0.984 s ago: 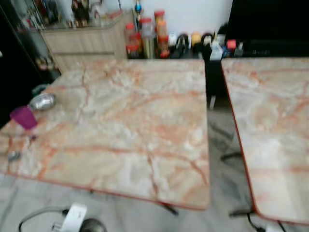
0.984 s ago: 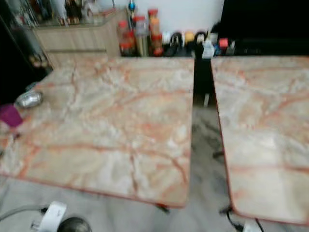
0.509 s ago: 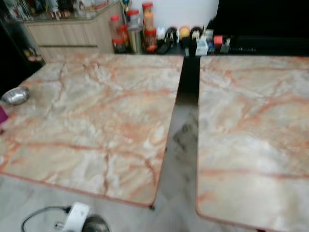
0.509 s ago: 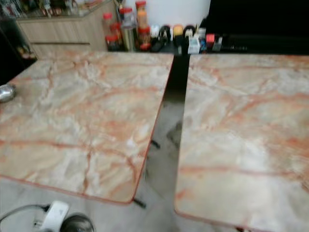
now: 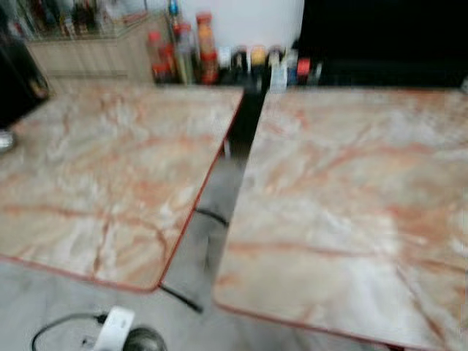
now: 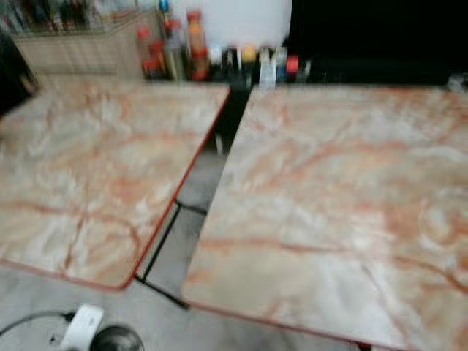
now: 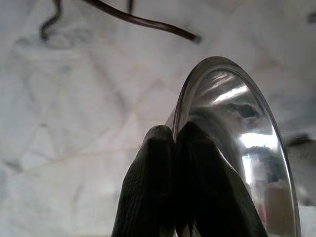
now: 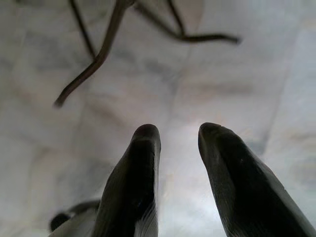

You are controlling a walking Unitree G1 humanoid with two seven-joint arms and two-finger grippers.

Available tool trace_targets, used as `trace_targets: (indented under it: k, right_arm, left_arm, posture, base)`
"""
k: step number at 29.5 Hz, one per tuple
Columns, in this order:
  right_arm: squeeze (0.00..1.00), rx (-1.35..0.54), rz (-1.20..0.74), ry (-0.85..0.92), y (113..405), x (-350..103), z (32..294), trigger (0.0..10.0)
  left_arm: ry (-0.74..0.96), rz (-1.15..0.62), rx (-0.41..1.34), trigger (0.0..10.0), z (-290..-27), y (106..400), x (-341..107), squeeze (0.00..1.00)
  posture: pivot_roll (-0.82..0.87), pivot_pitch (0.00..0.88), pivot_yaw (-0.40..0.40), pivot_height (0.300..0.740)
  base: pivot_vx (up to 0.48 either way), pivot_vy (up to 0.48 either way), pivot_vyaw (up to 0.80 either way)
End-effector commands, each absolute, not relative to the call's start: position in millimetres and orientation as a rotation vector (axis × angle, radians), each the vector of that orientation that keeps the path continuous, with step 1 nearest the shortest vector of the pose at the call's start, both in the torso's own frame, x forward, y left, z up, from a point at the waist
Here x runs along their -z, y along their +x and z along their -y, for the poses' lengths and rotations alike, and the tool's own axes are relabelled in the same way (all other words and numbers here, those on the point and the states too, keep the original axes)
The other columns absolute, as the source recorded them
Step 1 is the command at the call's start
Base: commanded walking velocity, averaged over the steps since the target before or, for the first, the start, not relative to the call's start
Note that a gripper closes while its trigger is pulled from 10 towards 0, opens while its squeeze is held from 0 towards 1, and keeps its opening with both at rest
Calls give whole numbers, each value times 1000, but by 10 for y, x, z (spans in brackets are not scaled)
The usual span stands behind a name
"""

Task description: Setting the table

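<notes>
1. From the head camera I saw two marble-patterned tables with red edging, side by side with a narrow gap between them: the left table [image 5: 95,168] and the right table [image 5: 351,212]. The picture was blurred.
2. Both tabletops lay bare across the stretch I could see, apart from a small silvery object [image 5: 4,139] at the far left edge of the left table, too cut off to identify.
3. Beyond the tables stood a row of bottles and jars [image 5: 197,44] with red and orange caps, next to a wooden cabinet [image 5: 88,55].
4. Low at the near left of the head view, a white part of my left arm with a dark cable hung over the grey marble floor [image 5: 44,300].
5. My left gripper [image 7: 174,148] hung over the floor, its two black fingers [image 7: 150,187] pressed together on the rim of a shiny metal bowl [image 7: 242,148], held edge-on.
6. That same bowl showed as a rounded metal shape at the bottom of the head view, just beside the white part.
7. My right gripper [image 8: 178,136] hung above the floor with its fingers parted and nothing between them; dark table legs [image 8: 98,59] crossed the floor beyond it.
</notes>
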State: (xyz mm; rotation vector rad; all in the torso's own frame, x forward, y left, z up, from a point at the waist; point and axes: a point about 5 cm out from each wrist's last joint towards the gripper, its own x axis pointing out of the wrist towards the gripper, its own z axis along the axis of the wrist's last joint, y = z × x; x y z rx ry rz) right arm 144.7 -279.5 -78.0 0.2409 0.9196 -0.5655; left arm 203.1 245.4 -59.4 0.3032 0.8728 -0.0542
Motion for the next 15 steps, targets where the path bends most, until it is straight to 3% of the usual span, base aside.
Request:
trace_targets:
  k: [1,15]
  right_arm:
    - [0,555,-934,264,1424,820,2712,10000]
    - [0,562,-928,273,1424,819,2713,10000]
  left_arm:
    - [320,-894,35,10000,-2567,1972,593,0]
    - [312,-890,49,10000,-2503,1991,604,0]
  posture:
    - [5,67,68,740]
    - [1,62,67,740]
  base:
    - [0,-277,0]
    - [0,-356,0]
